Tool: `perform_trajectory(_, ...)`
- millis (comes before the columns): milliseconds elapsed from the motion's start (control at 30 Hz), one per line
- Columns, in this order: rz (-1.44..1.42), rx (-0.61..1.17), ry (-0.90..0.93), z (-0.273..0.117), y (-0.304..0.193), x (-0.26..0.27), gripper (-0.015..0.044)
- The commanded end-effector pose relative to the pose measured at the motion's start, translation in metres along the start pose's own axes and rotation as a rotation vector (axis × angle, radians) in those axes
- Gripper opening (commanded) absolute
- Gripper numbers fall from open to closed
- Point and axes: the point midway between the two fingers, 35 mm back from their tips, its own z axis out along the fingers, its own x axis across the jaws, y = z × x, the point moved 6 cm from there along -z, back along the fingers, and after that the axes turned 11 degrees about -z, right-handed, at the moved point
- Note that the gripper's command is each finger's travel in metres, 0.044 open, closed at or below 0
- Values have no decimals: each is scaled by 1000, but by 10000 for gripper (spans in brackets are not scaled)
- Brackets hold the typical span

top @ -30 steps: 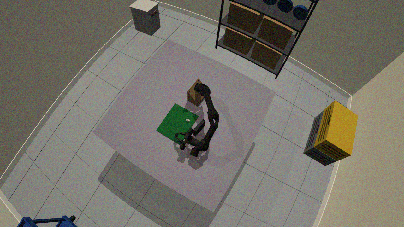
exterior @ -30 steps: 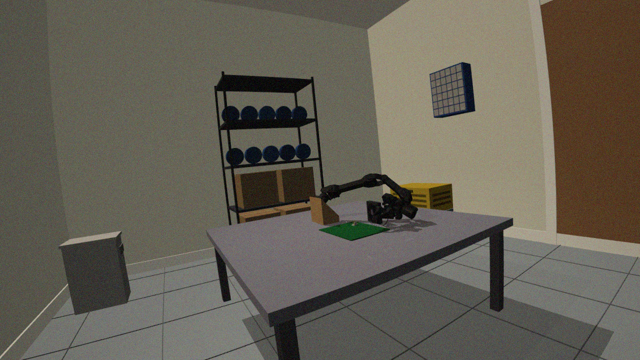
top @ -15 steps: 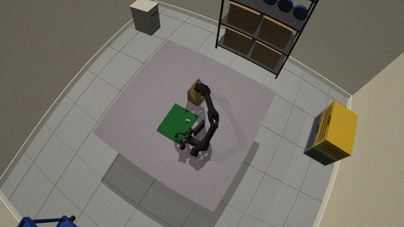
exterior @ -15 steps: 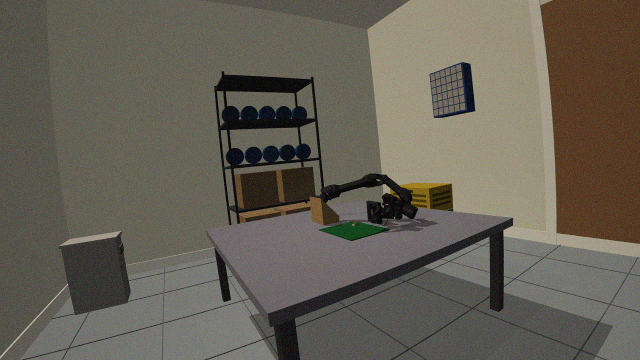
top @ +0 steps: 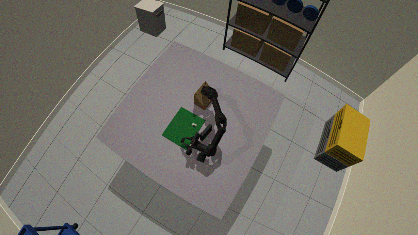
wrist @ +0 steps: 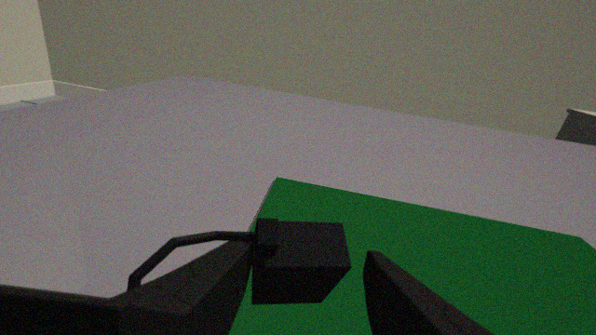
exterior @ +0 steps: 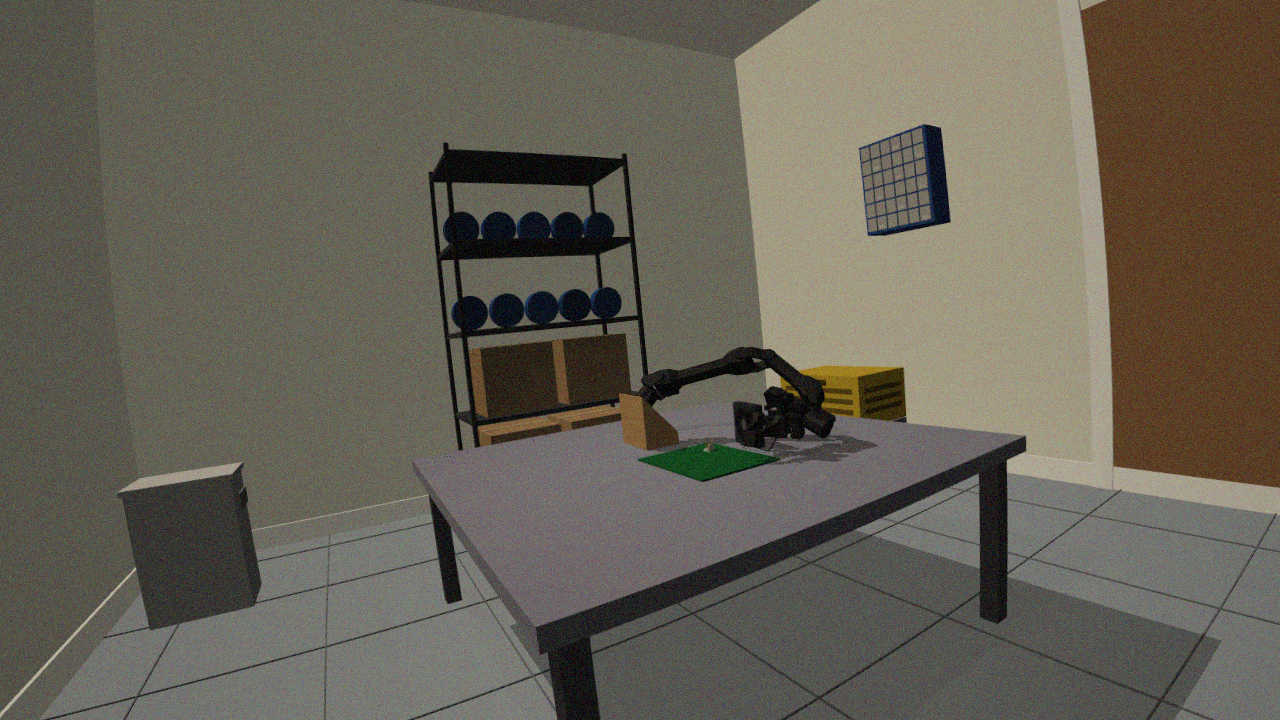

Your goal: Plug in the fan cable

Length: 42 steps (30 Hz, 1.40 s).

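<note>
My gripper is over the near corner of the green board. Its fingers stand part-way open around the black plug. The plug is close against the left finger in the wrist view, and a strip of green shows between it and the right finger. The black cable leaves the plug and runs over the left finger. The white four-pin header stands on the board, away from the plug, with nothing on it. The black fan stands upright beside the board. Plug contact below is hidden.
A wooden wedge block stands behind the board, close to one end of the arm. The arm arches around the fan side. All of them are on the grey-mauve table.
</note>
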Motion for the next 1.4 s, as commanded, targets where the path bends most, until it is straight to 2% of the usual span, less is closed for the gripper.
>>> perform_trajectory(0, -33, 29, 38, -36, 11, -7, 205)
perform_trajectory(733, -33, 29, 38, -36, 11, -7, 205)
perform_trajectory(767, -1, 4, -2, 1, 0, 0, 205)
perform_trajectory(1367, -48, 467, -111, 43, 20, -7, 205)
